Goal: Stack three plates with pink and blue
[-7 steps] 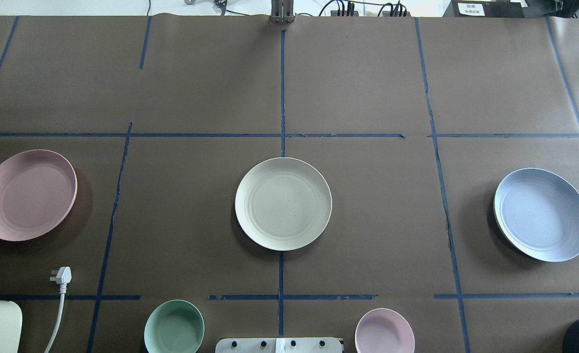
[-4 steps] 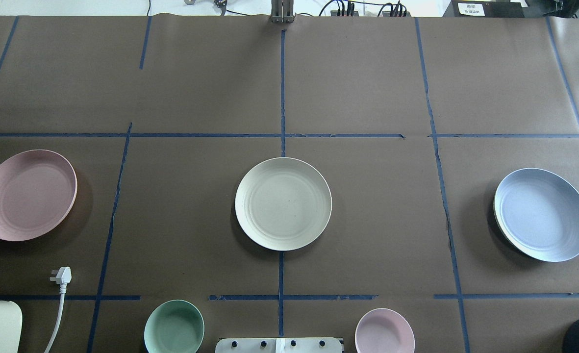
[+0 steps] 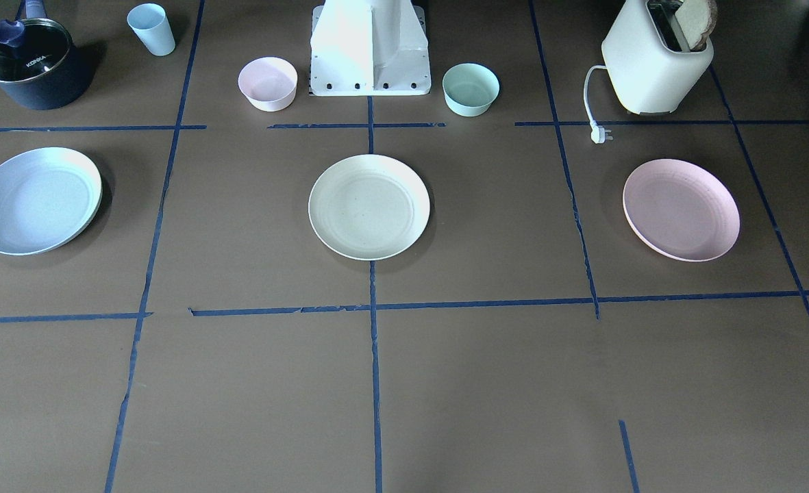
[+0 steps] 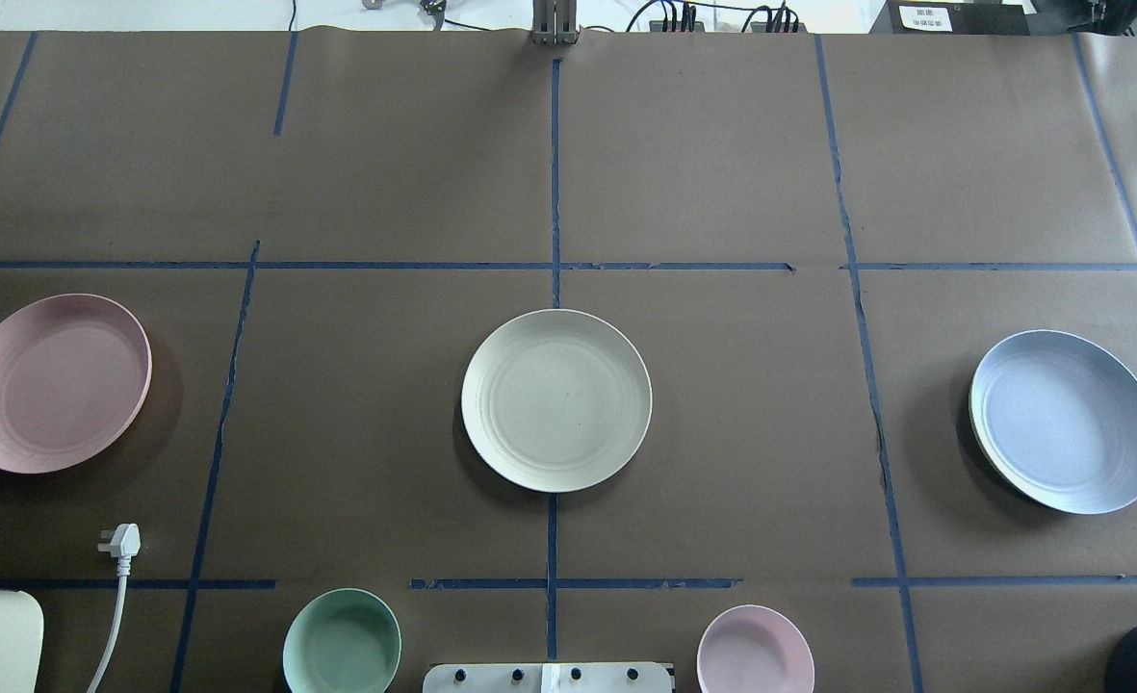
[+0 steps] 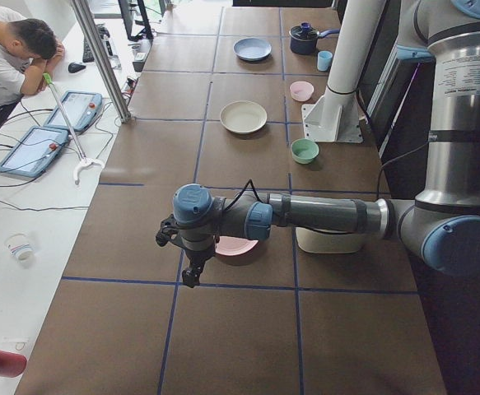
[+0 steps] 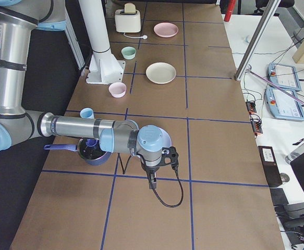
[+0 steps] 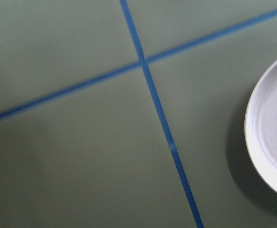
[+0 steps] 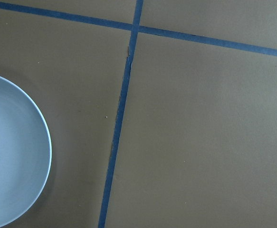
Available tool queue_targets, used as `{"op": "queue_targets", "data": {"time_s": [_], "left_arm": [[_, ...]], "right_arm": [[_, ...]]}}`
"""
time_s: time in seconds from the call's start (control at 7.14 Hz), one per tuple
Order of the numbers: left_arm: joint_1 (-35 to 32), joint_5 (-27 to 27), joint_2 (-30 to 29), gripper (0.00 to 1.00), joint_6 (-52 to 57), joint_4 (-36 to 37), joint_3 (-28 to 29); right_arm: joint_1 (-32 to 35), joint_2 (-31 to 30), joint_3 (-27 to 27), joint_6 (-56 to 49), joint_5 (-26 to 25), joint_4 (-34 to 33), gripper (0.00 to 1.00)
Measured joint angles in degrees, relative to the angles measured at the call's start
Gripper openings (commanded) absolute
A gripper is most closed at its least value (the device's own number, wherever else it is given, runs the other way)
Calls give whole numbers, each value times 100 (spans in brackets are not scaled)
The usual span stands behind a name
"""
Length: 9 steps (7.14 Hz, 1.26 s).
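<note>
Three plates lie apart in a row on the brown table. The cream plate (image 4: pixel 556 399) is in the middle, the pink plate (image 4: pixel 53 382) at the left and the blue plate (image 4: pixel 1065 421) at the right. My left gripper (image 5: pixel 191 278) shows only in the exterior left view, hanging over the table beside the pink plate (image 5: pixel 238 246); I cannot tell whether it is open or shut. My right gripper (image 6: pixel 152 182) shows only in the exterior right view, and I cannot tell its state either. The wrist views show the pink plate's edge (image 7: pixel 271 128) and the blue plate's edge (image 8: pixel 10 152), with no fingers.
Near the robot base (image 3: pixel 370 48) stand a small pink bowl (image 3: pixel 268 83) and a mint bowl (image 3: pixel 470 88). A blue cup (image 3: pixel 151 29) and a dark pot (image 3: pixel 31 63) stand by the blue plate. A toaster (image 3: pixel 656 61) with a loose plug (image 3: pixel 600 134) stands by the pink plate.
</note>
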Motion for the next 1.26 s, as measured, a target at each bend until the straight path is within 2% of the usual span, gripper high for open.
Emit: {"op": "queue_targets", "data": {"time_s": [0.14, 0.28, 0.56, 0.7, 0.84, 0.98, 1.12, 1.26], "left_arm": [[193, -100, 64, 100, -543, -459, 144], [481, -159, 148, 100, -1323, -1291, 440], [1259, -185, 224, 100, -3289, -3604, 1384], [1614, -184, 224, 100, -4092, -4459, 1712], [1878, -186, 219, 99, -4683, -4942, 1861], [2070, -190, 214, 40, -5022, -5158, 1918], [2185, -235, 212, 7, -5179, -5229, 1939], [2240, -335, 211, 4, -5281, -5248, 1945]], "right_arm": [[0, -3, 2, 2, 0, 0, 100], [0, -4, 3, 2, 0, 0, 100], [0, -5, 6, 1, 0, 0, 100], [0, -5, 6, -3, 0, 0, 100], [0, -5, 3, -5, 0, 0, 100], [0, -5, 0, -6, 0, 0, 100], [0, -5, 0, -6, 0, 0, 100], [0, -5, -1, -8, 0, 0, 100]]}}
